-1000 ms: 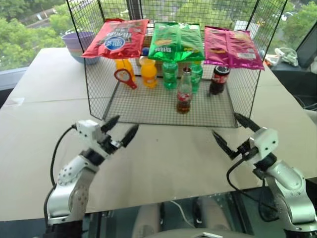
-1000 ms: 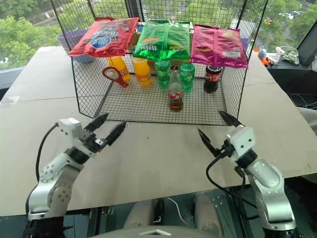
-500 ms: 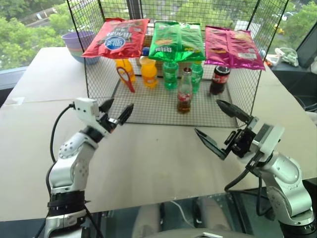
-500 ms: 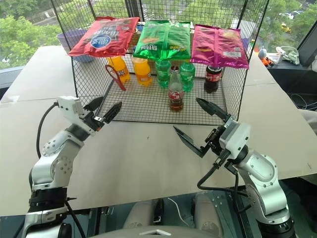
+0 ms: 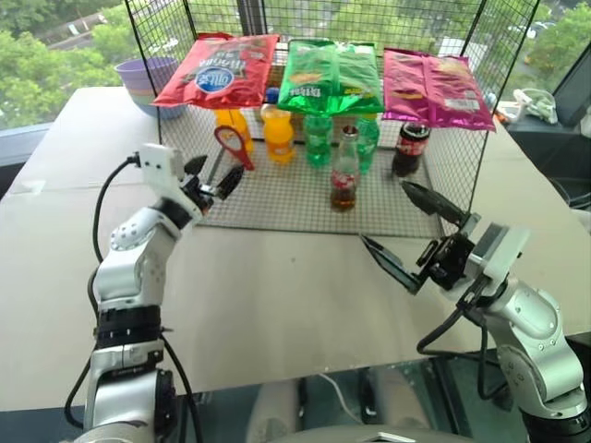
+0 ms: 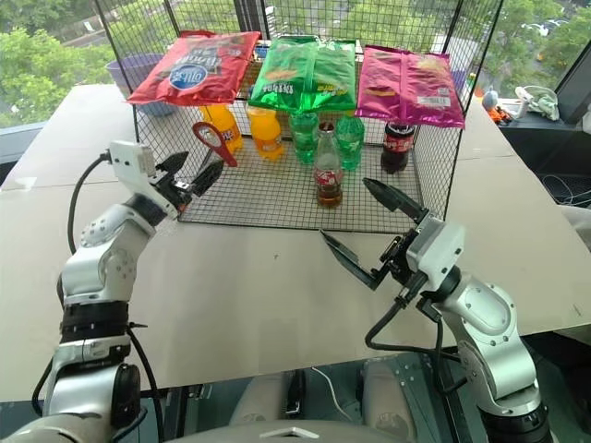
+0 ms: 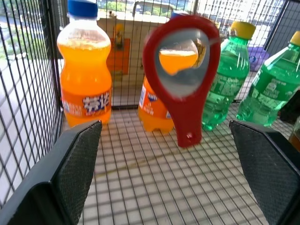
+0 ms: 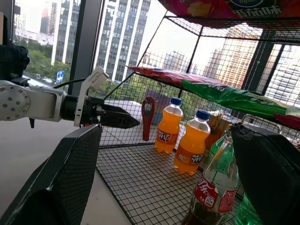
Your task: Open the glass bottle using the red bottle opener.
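red plastic, the red bottle opener (image 5: 234,146) hangs ring-up inside the wire rack (image 5: 277,205) in the upper left of the left eye view, its handle swinging free above the mesh floor. the left gripper (image 5: 211,179) sits at the rack's open front just below it, both black fingers spread wide and holding nothing. in the left wrist view the opener dangles straight ahead between those fingers, with an orange soda bottle (image 7: 85,79) close behind on one side and a green bottle (image 7: 225,77) on the other.

the glass bottle (image 5: 344,170) stands upright near the centre of the rack floor, cap on, well apart from the opener. the right gripper (image 5: 404,235) hovers over the table in the lower right, in front of the rack, jaws wide and empty.

likely trouble: the hanging opener may swing or twist away as the fingers close on it, so they would catch an edge or miss. pushing deeper could knock over the orange soda, and the rack's side wires crowd the wrist. a careless right-hand reach could tip the slim bottle.
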Motion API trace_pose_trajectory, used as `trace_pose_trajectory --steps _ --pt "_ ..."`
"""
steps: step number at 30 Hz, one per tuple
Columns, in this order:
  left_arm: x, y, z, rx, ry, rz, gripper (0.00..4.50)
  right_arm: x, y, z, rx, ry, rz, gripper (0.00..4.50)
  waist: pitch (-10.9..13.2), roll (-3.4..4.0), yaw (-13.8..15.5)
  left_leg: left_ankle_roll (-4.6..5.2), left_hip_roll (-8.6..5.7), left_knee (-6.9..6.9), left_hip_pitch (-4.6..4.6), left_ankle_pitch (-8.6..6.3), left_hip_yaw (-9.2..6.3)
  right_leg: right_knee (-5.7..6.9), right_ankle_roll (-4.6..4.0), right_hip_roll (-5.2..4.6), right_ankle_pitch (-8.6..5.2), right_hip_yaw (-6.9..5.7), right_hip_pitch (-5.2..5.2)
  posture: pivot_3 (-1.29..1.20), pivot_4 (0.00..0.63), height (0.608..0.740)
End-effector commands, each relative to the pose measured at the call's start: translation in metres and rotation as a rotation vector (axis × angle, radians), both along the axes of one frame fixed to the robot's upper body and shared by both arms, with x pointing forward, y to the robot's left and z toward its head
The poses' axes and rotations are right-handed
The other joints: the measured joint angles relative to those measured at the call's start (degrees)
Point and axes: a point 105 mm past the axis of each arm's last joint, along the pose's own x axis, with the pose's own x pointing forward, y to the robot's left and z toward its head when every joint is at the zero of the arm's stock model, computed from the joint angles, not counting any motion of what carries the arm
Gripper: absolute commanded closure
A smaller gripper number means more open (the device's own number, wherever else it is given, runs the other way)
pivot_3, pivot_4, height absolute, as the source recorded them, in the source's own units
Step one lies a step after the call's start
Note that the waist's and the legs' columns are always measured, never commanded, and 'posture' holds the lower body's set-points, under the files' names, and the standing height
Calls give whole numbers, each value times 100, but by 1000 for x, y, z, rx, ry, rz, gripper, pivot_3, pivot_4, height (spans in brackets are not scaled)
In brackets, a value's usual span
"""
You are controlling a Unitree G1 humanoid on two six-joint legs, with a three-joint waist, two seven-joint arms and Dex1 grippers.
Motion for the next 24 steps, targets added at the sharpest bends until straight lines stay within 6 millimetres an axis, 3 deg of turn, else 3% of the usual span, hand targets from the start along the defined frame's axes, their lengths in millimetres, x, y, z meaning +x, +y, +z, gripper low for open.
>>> trace_pose_trajectory --steps 1,8,18,24 --pt "4 -3 15 31 -46 -16 0 -5 1 8 3 -38 -11 61 1 -1 -2 0 0 0 0 0 1 0 0 0 0 0 0 0 150 740" --pt "16 -13 23 59 -64 -57 0 -4 1 8 5 -33 -31 61 2 -3 2 0 -2 0 -2 0 4 0 1 1 1 -1 0 0 150 740" --pt "18 -16 30 49 -96 -101 4282 -8 -1 4 -1 -10 -59 0 2 -3 -5 0 -2 0 -4 0 2 0 13 2 7 -1 0 0 150 740" --pt "9 -15 34 26 -115 -155 4403 -3 -3 -3 -3 53 -92 0 2 -3 -9 0 -2 2 -4 0 2 0 14 2 8 -1 0 0 150 740"
